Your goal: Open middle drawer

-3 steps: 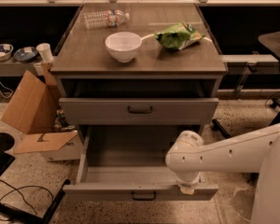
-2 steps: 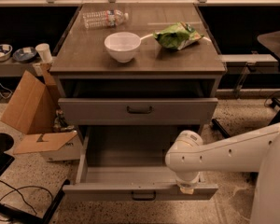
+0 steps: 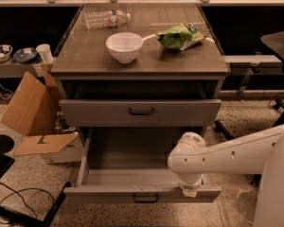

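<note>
Camera view: the only view we have; it looks down on the front of the cabinet.

Gripper [image 3: 190, 191]: it points down at the end of the white arm [image 3: 236, 151], at the top edge of the middle drawer's front, right of the handle.

Gripper state: the wrist joint above it covers most of it, so we cannot tell whether it is wide, narrow or holding anything.

Middle drawer [image 3: 104, 195]: it is pulled far out towards us, with its plain grey inside showing and its dark pull handle [image 3: 146, 198] centred on the front.

Cut off: the bottom edge of the frame cuts off all but a strip of floor below the middle drawer's front. The arm's base runs out at the right edge.

Top drawer [image 3: 104, 112]: its taller front stands slightly out of the cabinet, and the dark gap above it hides the inside.

Cabinet top [image 3: 85, 60]: it holds a white bowl [image 3: 124, 46], a clear bottle [image 3: 106, 19] lying on its side, and a green bag [image 3: 180, 35].

Floor, left: an open cardboard box [image 3: 31, 108] leans beside the cabinet.

Change since a second ago: none that we can see, though we cannot tell whether the gripper has opened or closed. The arm, the gripper and both drawers sit where they were.
</note>
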You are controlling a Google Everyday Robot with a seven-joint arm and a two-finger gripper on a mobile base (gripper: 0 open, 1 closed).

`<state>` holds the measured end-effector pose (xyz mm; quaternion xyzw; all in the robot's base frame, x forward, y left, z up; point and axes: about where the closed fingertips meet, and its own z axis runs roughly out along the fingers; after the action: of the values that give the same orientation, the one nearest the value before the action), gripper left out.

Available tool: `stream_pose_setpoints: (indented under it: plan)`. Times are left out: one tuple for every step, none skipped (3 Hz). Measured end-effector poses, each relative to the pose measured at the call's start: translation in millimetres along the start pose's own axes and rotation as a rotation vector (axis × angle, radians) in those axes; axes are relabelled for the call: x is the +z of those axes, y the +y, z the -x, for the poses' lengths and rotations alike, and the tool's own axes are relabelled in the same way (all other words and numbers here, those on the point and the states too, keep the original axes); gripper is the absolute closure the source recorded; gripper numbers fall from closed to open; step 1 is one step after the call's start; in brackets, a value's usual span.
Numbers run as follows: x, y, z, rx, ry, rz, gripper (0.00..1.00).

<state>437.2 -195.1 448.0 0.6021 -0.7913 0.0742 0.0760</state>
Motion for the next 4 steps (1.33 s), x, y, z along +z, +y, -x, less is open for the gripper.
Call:
stream_pose_setpoints:
  plan:
    - [0, 0, 0, 0.0, 0.0, 0.0, 0.13]
    - [4, 4, 0, -0.003, 0.001, 0.012, 0.02]
    - [30, 32, 1, -0.023, 0.01, 0.095, 0.26]
    - [44, 54, -2, -0.031, 0.013, 0.151, 0.47]
